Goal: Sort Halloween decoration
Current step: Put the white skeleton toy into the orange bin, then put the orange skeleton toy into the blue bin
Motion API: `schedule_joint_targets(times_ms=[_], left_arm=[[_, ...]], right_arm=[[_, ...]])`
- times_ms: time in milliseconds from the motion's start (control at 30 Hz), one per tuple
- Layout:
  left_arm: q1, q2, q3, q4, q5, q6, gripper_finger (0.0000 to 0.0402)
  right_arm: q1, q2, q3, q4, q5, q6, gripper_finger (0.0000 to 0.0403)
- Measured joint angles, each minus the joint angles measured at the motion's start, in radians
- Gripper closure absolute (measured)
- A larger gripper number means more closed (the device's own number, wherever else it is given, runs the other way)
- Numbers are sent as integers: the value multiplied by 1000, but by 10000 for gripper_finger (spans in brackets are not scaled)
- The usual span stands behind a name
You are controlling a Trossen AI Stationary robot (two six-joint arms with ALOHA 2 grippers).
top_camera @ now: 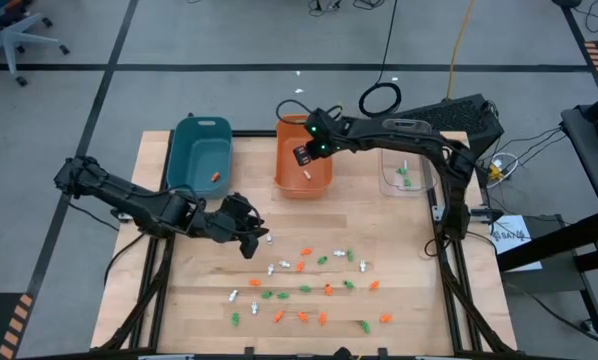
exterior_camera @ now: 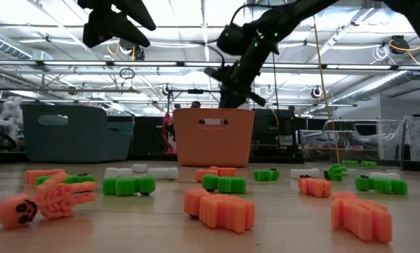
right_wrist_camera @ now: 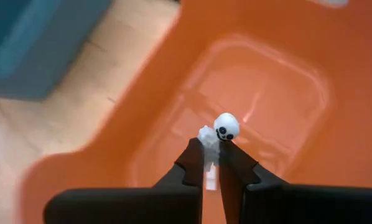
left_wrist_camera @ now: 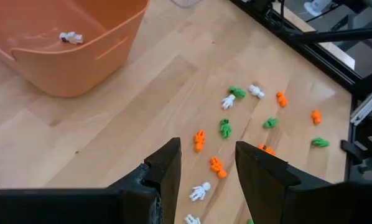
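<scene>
At the bottom of the low view we see the orange, green and white trinkets scattered across the table, with the orange bin behind them at centre. In the high view the left gripper sits left of centre with its jaws parted and empty, just beside the scatter's upper-left edge, and the right gripper hangs over the orange bin at upper centre. Only the right wrist view shows what it holds: a white skeleton pinched between its fingertips above the bin floor, while the left wrist view alone shows another white piece already lying in that bin.
</scene>
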Motion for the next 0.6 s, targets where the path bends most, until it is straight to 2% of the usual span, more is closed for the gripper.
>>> schedule_joint_targets(times_ms=[233,433,600], left_arm=[[22,0,0,-4,2,46,249],[37,0,0,-6,7,72,249],[48,0,0,-9,28,73,249]], right_arm=[[0,33,0,-50,22,7,357],[-3,20,0,-55,21,22,295],[-1,-45,0,-62,10,72,248]])
